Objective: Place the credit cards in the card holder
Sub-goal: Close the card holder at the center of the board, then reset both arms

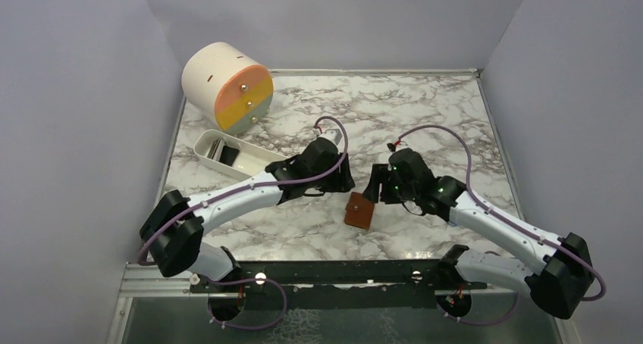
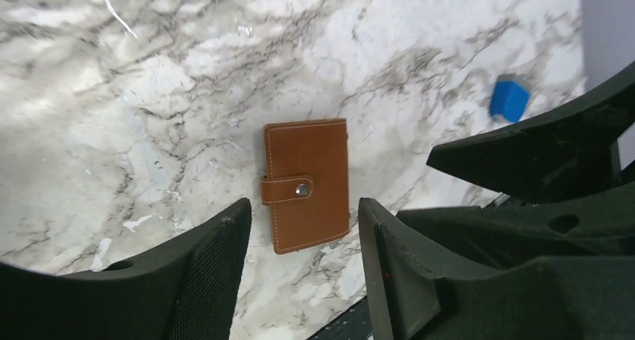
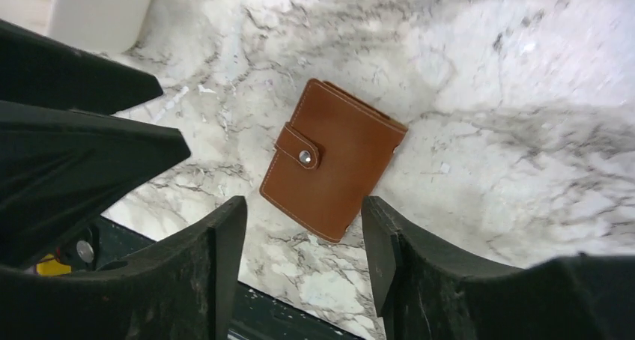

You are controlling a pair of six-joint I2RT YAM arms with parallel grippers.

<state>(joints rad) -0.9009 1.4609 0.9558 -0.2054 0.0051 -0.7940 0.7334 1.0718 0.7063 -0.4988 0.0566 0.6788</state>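
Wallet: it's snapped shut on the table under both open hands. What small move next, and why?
Probably lift both hands clear. The wallet lies snapped shut on the table, and the left hand and right hand hang open above it, holding nothing. Dark items in the tray may be cards; I cannot tell.

Card holder [image 1: 359, 211] on table [image 1: 425, 109]; tray [image 1: 200, 148] behind-left
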